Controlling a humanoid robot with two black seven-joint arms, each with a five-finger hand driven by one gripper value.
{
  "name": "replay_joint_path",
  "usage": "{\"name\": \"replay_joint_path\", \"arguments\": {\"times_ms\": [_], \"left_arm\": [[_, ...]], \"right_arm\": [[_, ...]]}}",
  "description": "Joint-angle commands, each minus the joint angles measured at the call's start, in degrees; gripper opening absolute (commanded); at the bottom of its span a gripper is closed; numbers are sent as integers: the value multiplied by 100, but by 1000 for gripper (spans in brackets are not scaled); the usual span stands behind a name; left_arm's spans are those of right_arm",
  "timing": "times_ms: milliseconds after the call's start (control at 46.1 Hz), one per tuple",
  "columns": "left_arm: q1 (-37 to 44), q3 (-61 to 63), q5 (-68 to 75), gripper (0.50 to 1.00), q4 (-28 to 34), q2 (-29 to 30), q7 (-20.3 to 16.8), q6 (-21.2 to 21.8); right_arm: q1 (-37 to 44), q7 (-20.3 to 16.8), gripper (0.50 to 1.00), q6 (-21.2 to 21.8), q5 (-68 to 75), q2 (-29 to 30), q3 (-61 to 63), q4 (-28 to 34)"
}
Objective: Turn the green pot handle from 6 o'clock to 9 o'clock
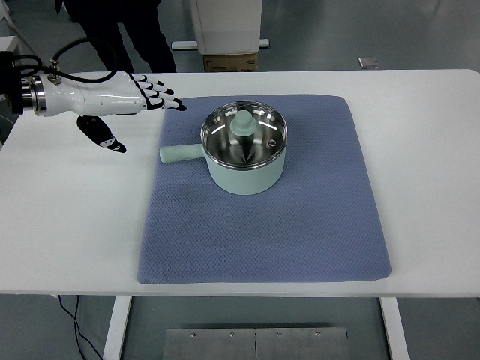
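Observation:
A pale green pot [245,174] with a shiny steel inside stands on a blue-grey mat [300,225] in the middle of the white table. Its green handle [180,154] sticks out to the picture's left. A green knobbed lid piece [243,124] shows inside the pot. My left hand [142,101] hovers over the table left of and behind the handle, apart from it, fingers stretched and spread with nothing in them. The right arm does not show.
The white table [67,225] runs the width of the view. Behind its far edge stand a person's dark legs [127,34] and a white unit on a cardboard box [229,45].

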Motion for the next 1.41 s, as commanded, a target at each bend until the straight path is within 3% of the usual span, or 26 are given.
{"name": "replay_joint_path", "arguments": {"times_ms": [0, 152, 325, 412, 563, 802, 975, 1387], "left_arm": [[1, -9, -654, 1000, 59, 56, -1, -11], [36, -1, -2507, 1000, 182, 65, -1, -63], [45, -1, -4837, 1000, 736, 57, -1, -538], [158, 8, -5489, 1000, 877, 30, -1, -565], [563, -9, -6166, 1000, 1035, -110, -1, -503], [1134, -237, -7607, 1000, 1597, -954, -1, -494], [1521, -598, -8548, 1000, 1782, -1235, -1, -503], [2444, -2364, -9199, 1000, 3057, -2413, -1, -503]], "right_arm": [[0, 0, 1000, 0, 0, 0, 0, 0], [0, 0, 1000, 0, 0, 0, 0, 0], [0, 0, 1000, 0, 0, 0, 0, 0], [0, 0, 1000, 0, 0, 0, 0, 0], [0, 0, 1000, 0, 0, 0, 0, 0], [0, 0, 1000, 0, 0, 0, 0, 0], [0, 0, 1000, 0, 0, 0, 0, 0], [0, 0, 1000, 0, 0, 0, 0, 0]]}}
